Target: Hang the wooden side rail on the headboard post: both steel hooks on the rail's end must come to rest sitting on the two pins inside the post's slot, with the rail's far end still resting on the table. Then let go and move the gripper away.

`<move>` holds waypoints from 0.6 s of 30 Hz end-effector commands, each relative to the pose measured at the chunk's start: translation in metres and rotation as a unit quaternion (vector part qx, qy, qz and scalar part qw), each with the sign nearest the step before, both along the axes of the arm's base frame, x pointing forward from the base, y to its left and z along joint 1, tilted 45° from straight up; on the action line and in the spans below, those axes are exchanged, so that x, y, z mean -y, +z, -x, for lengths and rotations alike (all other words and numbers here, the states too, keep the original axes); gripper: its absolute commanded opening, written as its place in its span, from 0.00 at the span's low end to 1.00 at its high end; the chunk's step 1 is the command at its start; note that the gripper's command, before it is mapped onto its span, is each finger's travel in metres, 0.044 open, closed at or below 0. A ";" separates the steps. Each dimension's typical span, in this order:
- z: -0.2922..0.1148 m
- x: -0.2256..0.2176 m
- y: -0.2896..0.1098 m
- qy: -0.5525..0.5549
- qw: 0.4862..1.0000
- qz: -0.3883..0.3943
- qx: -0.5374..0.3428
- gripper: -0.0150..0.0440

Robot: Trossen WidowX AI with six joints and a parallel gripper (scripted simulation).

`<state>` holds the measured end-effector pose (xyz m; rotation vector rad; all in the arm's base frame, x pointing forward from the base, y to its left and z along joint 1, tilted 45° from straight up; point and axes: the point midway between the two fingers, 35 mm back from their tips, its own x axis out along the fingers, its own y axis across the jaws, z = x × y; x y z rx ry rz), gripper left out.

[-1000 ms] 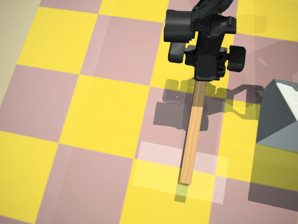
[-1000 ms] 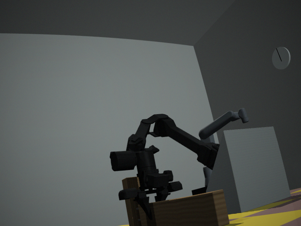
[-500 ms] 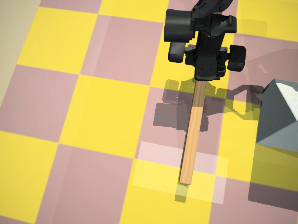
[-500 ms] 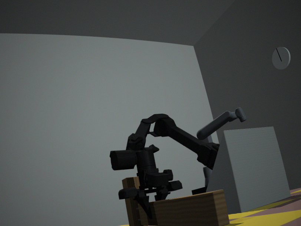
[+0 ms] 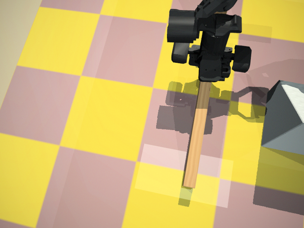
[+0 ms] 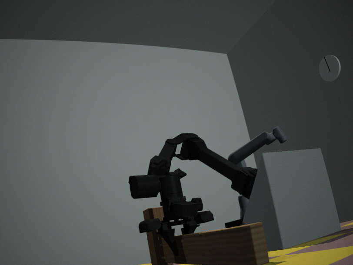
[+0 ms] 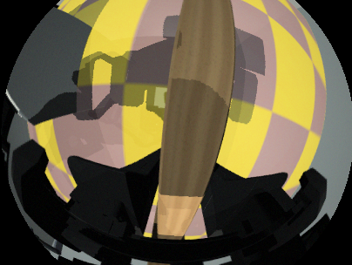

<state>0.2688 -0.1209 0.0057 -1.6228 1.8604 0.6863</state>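
- The hand (image 6: 179, 228) is clamped down on the wooden side rail (image 5: 196, 137), grabbing it right at the end next to the headboard post (image 6: 151, 228).
- From the post, the rail runs straight out across the checkered tabletop (image 5: 73, 102), far end (image 5: 189, 184) sitting over a pale patch.
- Exterior view has the rail butted up against the upright post, hand directly above that joint.
- Hooks and pins are too dark to make out.
- A grey block (image 5: 282, 125) sits off to the side of the rail.

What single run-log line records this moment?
pincer: shut on wooden rail | rail end: at headboard post | hooks: hidden | far end: on table
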 end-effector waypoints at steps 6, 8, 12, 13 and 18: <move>-0.003 -0.005 0.003 0.006 1.000 -0.001 0.004 0.25; -0.003 -0.005 0.003 0.006 1.000 -0.001 0.004 0.25; -0.003 -0.005 0.004 0.006 1.000 -0.001 0.004 0.25; -0.004 -0.005 0.004 0.006 1.000 -0.001 0.004 0.25; -0.004 -0.006 0.005 0.006 1.000 -0.001 0.004 0.25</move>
